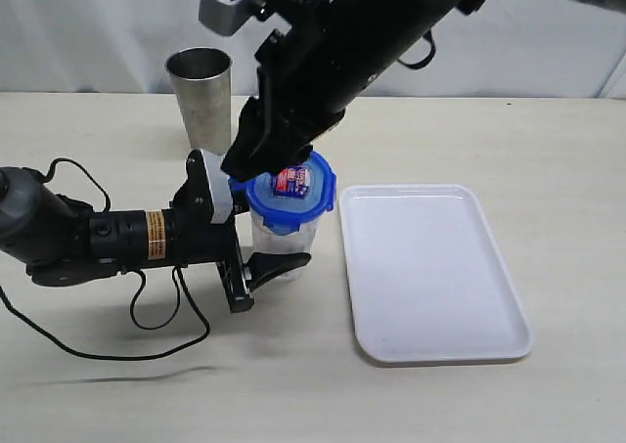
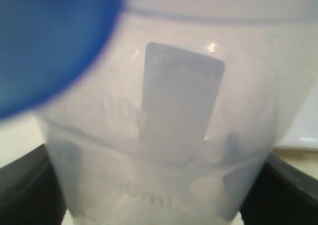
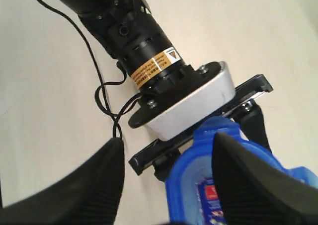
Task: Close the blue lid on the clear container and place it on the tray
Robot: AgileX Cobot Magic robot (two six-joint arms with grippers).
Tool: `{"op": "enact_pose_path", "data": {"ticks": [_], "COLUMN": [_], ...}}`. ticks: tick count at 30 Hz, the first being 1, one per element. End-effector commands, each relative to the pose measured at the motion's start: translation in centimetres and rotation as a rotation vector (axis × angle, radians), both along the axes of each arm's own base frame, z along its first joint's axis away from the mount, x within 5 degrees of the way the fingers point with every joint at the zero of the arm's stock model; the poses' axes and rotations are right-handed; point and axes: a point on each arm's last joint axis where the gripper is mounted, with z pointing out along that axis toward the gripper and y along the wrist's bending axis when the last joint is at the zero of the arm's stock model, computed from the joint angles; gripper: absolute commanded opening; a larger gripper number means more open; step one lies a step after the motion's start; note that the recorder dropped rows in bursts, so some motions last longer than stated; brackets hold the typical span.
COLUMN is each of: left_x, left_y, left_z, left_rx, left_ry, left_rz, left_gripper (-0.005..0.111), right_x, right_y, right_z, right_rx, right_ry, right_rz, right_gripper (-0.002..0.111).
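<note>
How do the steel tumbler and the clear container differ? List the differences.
The steel tumbler is opaque metal; the clear container is see-through plastic. The tumbler stands open and free; the container carries the blue lid and sits clamped in the left gripper. Both stand upright.

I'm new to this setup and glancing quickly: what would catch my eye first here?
The blue lid sits on the clear container in the middle of the scene, with the left gripper clamped around the container's body and the right gripper open just above the lid. A white tray lies just right of the container in the exterior view, and a steel tumbler stands behind.
</note>
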Motion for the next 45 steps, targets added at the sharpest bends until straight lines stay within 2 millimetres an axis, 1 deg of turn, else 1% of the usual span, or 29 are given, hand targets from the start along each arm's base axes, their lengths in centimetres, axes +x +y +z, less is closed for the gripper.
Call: {"op": "enact_pose_path", "data": {"ticks": [1, 3, 5, 8, 11, 14, 16, 20, 24, 27, 32, 38, 42, 44, 45], "left_x": [-0.8, -0.8, -0.8, -0.8, -0.8, -0.8, -0.8, -0.8, -0.8, -0.8, -0.8, -0.8, -0.8, -0.8, -0.8], "left_y": [-0.5, -0.5, -0.5, -0.5, -0.5, -0.5, -0.5, -0.5, -0.5, -0.5, -0.5, -0.5, -0.5, -0.5, -0.5], "left_z": [0.5, 0.5, 0.5, 0.5, 0.5, 0.5, 0.5, 0.5, 0.5, 0.5, 0.5, 0.5, 0.5, 0.6, 0.7], "left_rx": [0.026, 0.03, 0.03, 0.027, 0.027, 0.027, 0.027, 0.029, 0.028, 0.023, 0.019, 0.017, 0.007, 0.002, -0.01], "left_ry": [-0.157, -0.167, -0.167, -0.166, -0.166, -0.165, -0.165, -0.164, -0.162, -0.149, -0.141, -0.135, -0.119, -0.119, -0.117], "left_rz": [-0.127, -0.132, -0.132, -0.132, -0.135, -0.135, -0.135, -0.134, -0.131, -0.126, -0.124, -0.122, -0.119, -0.116, -0.113], "left_gripper": [0.0, 0.0, 0.0, 0.0, 0.0, 0.0, 0.0, 0.0, 0.0, 0.0, 0.0, 0.0, 0.0, 0.0, 0.0], "right_x": [0.6, 1.0, 1.0, 0.7, 1.3, 1.8, 1.9, 2.5, 2.6, 2.6, 3.0, 3.5, 3.6, 3.8, 4.0], "right_y": [-2.6, -3.4, -3.6, -3.5, -3.4, -3.0, -2.7, -2.7, -2.5, -2.3, -2.1, -2.1, -2.1, -2.3, -2.6], "right_z": [1.7, 1.4, 0.4, -1.0, -2.0, -2.8, -3.3, -4.9, -5.8, -6.8, -8.4, -10.5, -10.9, -10.5, -9.9], "right_rx": [-0.083, -0.15, -0.187, -0.194, -0.211, -0.202, -0.183, -0.234, -0.244, -0.248, -0.277, -0.33, -0.337, -0.354, -0.378], "right_ry": [0.029, -0.01, -0.015, 0.001, -0.013, -0.012, 0.01, 0.052, 0.105, 0.159, 0.211, 0.256, 0.265, 0.241, 0.21], "right_rz": [-0.056, -0.066, -0.024, 0.036, 0.014, 0.03, 0.041, 0.006, 0.002, 0.009, 0.002, -0.017, -0.02, -0.027, -0.046], "right_gripper": [0.05, 0.05, 0.05, 0.05, 0.05, 0.05, 0.05, 0.048, 0.048, 0.045, 0.035, 0.03, 0.03, 0.03, 0.03]}}
